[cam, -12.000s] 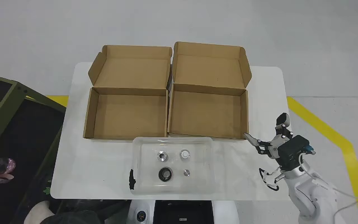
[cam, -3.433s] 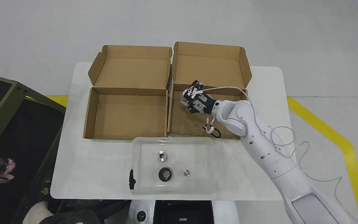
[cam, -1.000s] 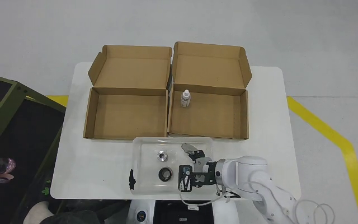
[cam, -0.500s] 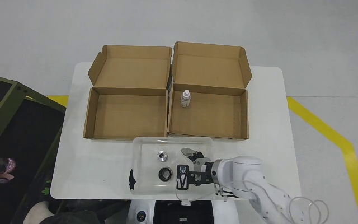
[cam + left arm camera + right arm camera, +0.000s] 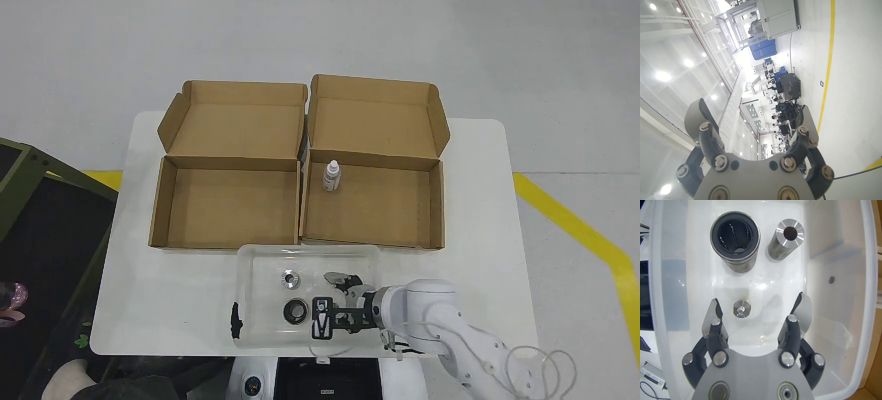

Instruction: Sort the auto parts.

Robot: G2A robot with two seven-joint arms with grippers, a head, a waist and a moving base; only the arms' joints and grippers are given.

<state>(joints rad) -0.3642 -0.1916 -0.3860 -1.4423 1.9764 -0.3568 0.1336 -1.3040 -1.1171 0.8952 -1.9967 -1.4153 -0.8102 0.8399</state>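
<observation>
A: Surface first. White table [image 5: 480, 200] on a pale grey floor, with a yellow line [image 5: 575, 225] running along the floor past one side.

B: The room shows from the left wrist: high white ceiling with rows of round lights, blue cabinets [image 5: 762, 50] far off, a yellow floor stripe [image 5: 827, 75]. The left gripper [image 5: 753, 108] points out into that hall, fingers spread wide, nothing between them.

A: On the table, two open cardboard boxes sit side by side with their flaps up. The left box [image 5: 232, 208] shows only bare cardboard. The right box [image 5: 390, 210] holds one small white bottle [image 5: 331, 178], upright in the far corner next to the shared wall.

B: In front of the boxes is a clear plastic bin [image 5: 262, 262]. The parts left to sort are in it.

A: Their look?

B: Three, all standing on end. A wide bearing [image 5: 735, 241], steel body with a black ring at the mouth, rows of small balls inside. Just beside it and apart from it, a plain steel sleeve [image 5: 785, 240] with a dark bore and a bright machined face. Nearer the right gripper, a short steel stud [image 5: 741, 311], much smaller than the other two.

A: And the right gripper [image 5: 758, 303]?

B: Down inside the bin, fingers spread and grasping nothing. The stud stands between them, nearer one finger than the other, touching neither.
</observation>
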